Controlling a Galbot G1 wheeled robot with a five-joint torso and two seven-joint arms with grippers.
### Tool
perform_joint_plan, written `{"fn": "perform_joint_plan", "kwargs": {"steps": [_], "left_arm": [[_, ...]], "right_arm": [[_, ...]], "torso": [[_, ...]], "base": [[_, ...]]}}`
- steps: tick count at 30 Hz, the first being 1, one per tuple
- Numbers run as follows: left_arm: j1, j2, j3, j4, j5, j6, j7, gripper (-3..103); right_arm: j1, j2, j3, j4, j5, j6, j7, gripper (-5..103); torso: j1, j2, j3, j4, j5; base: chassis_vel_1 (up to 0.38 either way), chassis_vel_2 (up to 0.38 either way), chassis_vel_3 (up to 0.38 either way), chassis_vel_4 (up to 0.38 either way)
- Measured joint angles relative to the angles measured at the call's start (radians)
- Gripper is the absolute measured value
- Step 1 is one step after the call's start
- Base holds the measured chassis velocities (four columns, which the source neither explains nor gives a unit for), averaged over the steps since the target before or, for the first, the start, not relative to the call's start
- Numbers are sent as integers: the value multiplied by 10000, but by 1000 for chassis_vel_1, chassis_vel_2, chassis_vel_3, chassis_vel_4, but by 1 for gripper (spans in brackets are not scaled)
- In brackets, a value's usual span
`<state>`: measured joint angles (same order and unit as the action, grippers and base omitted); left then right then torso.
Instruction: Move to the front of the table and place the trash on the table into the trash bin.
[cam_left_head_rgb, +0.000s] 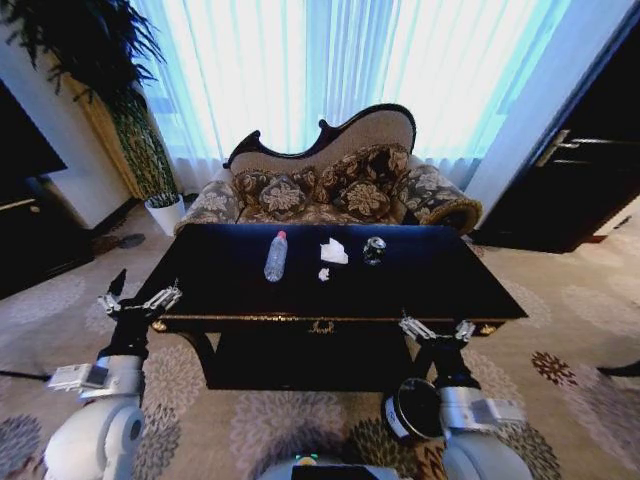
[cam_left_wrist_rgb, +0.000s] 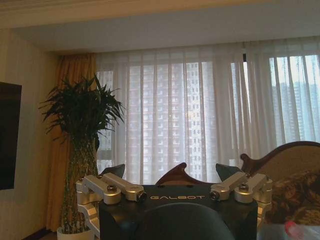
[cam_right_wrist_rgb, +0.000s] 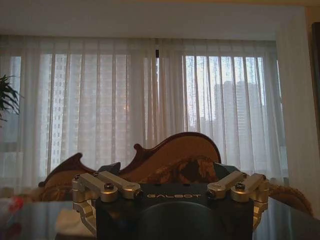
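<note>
Surface (cam_left_head_rgb: 420, 285) fills the centre, its glossy black top carrying bottle (cam_left_head_rgb: 276, 256) at 11 o'clock, tissue (cam_left_head_rgb: 333, 251) at 12, can (cam_left_head_rgb: 374, 250) at 1, scrap (cam_left_head_rgb: 324, 273) nearest; bin (cam_left_head_rgb: 412, 408) sits at 5 o'clock. Left claw (cam_left_head_rgb: 138, 301) and right claw (cam_left_head_rgb: 437, 329) hover wide open, empty. Risks, I judge: the bottle rolling off, the scrap slipping between wide fingers

Before me stands the glossy black surface (cam_left_head_rgb: 240, 290) with gold trim. On it lie a clear bottle (cam_left_head_rgb: 276, 257) with a red cap, a crumpled white tissue (cam_left_head_rgb: 333, 252), a tiny paper scrap (cam_left_head_rgb: 324, 274) and a dark crushed can (cam_left_head_rgb: 374, 250). The black bin (cam_left_head_rgb: 410, 409) stands on the floor by my right arm.
</note>
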<state>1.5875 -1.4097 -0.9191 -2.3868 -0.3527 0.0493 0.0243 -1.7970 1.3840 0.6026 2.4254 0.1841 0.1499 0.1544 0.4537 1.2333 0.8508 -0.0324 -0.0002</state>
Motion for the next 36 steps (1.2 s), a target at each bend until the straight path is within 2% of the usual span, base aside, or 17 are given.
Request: {"fn": "perform_joint_plan", "kwargs": {"steps": [9, 14, 16, 18, 24, 26, 27, 28, 30, 32, 36], "left_arm": [[-142, 76, 105, -189, -540, 288, -384, 100], [-366, 125, 527, -371, -866, 826, -708, 100], [-700, 148, 831, -502, -1003, 1235, -972, 100], [-773, 183, 915, -525, -1053, 1347, -1056, 100], [-1147, 905, 1548, -500, -1597, 1962, -1553, 100], [-1536, 1404, 1863, -291, -2206, 2299, -2013, 100], [-1536, 1404, 1863, -291, -2206, 2299, -2013, 100], [-1752, 1732, 2083, -108, -2462, 2395, -2231, 100], [-2011, 2161, 2422, 143, -2557, 2494, -2521, 100], [-2082, 2240, 2538, 180, -2601, 2574, -2674, 100], [-2554, 2370, 3336, 283, -2949, 3568, -3830, 100]], "right_arm": [[-70, 124, -102, 389, -60, 58, 10, 100], [-224, 174, -98, 653, -106, 147, 0, 100], [-324, 237, -141, 750, -122, 218, -8, 100], [-357, 268, -165, 756, -136, 234, -12, 100], [-514, 413, -450, 760, -331, 341, -43, 100], [-587, 457, -577, 761, -437, 380, -87, 100], [-587, 457, -577, 761, -437, 380, -87, 100], [-638, 492, -665, 761, -528, 425, -117, 100], [-734, 578, -781, 761, -665, 492, -174, 100], [-769, 609, -815, 761, -699, 500, -191, 100], [-930, 793, -978, 761, -952, 503, -246, 100]], "torso": [[16, -7, 5, -1, 0], [-12, 3, -4, -1, 0], [-15, 7, -5, -2, 2], [-14, 7, -5, -2, 1], [7, -3, 3, -1, 0], [7, -3, 3, -1, 1], [7, -3, 3, -1, 1], [6, -4, 3, -2, -3], [1, -2, 1, -1, -1], [1, -2, 0, -1, 1], [2, -2, 1, -2, 0]], "base": [[-121, 133, 113, -123], [0, 0, 0, 0], [46, -62, -43, 49], [23, -31, -24, 29], [0, 0, 0, 0], [0, 0, 0, 0], [0, 0, 0, 0], [0, 0, 0, 0], [0, 0, 0, 0], [0, 0, 0, 0], [0, 0, 0, 0]]}}
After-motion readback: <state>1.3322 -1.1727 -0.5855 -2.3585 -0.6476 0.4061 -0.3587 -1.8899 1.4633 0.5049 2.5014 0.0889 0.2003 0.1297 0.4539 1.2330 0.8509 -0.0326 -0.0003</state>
